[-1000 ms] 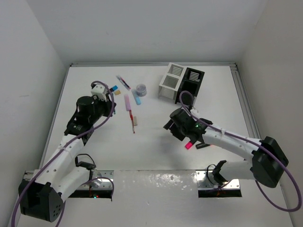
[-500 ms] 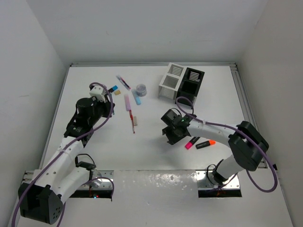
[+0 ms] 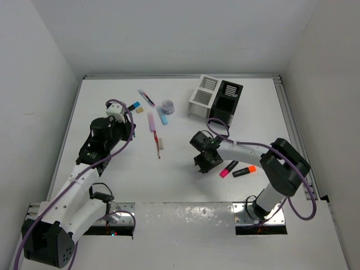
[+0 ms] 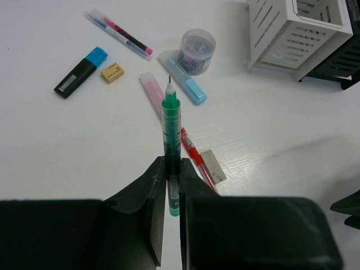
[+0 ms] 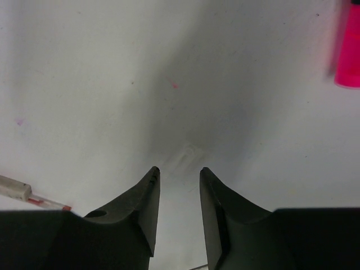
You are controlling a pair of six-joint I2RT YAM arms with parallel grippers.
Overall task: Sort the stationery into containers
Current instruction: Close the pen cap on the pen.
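Green pen (image 4: 171, 119), slim and needle-tipped, sits clamped in the left end effector (image 4: 171, 164), left of the white container (image 4: 279, 35). Right end effector (image 5: 179, 171) gapes empty.

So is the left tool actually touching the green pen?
Touching. The left wrist view shows the green pen clamped in the left tool, with no gap on either side.

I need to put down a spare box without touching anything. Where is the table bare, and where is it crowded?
Bare: the table right of the black bin, beyond the orange highlighter; also the strip between the red pen and the open right gripper. Crowded: around the round container and pink stick, before the left gripper holding the green pen.
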